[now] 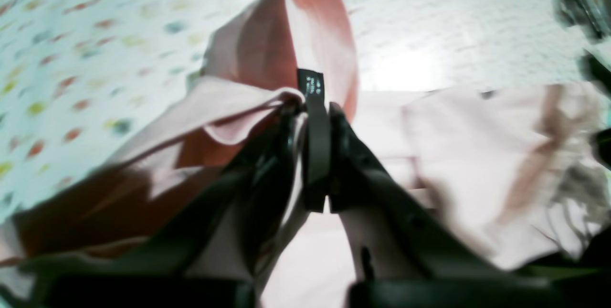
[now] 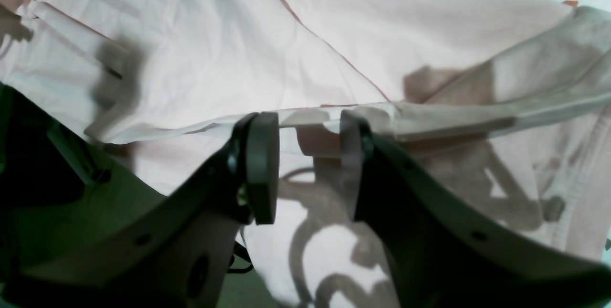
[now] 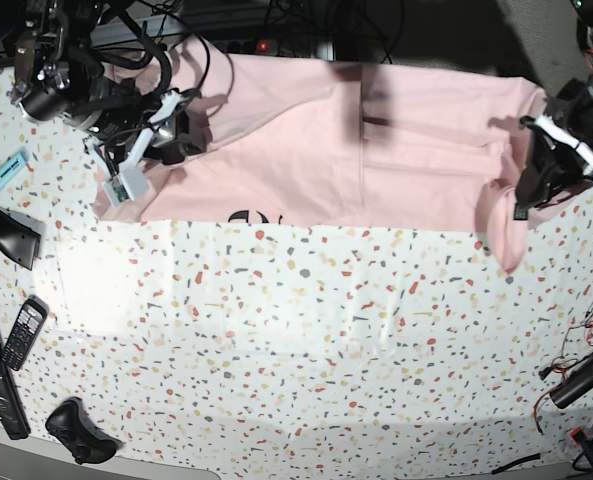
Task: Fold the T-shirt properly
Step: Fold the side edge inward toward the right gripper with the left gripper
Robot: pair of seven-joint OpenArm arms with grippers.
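The pale pink T-shirt (image 3: 376, 150) lies spread across the far part of the speckled table, a bit of black lettering (image 3: 248, 217) peeking out at its near edge. My left gripper (image 1: 311, 107) is shut on a bunched fold of the shirt, with a black label (image 1: 311, 83) sticking up between its fingers. In the base view this gripper (image 3: 526, 195) holds the shirt's right end lifted, and a flap (image 3: 503, 230) hangs down. My right gripper (image 2: 308, 124) stands open over the shirt's left end (image 3: 176, 140), a fabric edge (image 2: 191, 129) running across between its fingertips.
On the left of the table (image 3: 306, 340) lie a turquoise item (image 3: 8, 168), a black bar (image 3: 6, 235), a phone handset (image 3: 23, 333) and a black controller (image 3: 76, 430). Cables (image 3: 576, 380) trail at the right edge, more behind the shirt.
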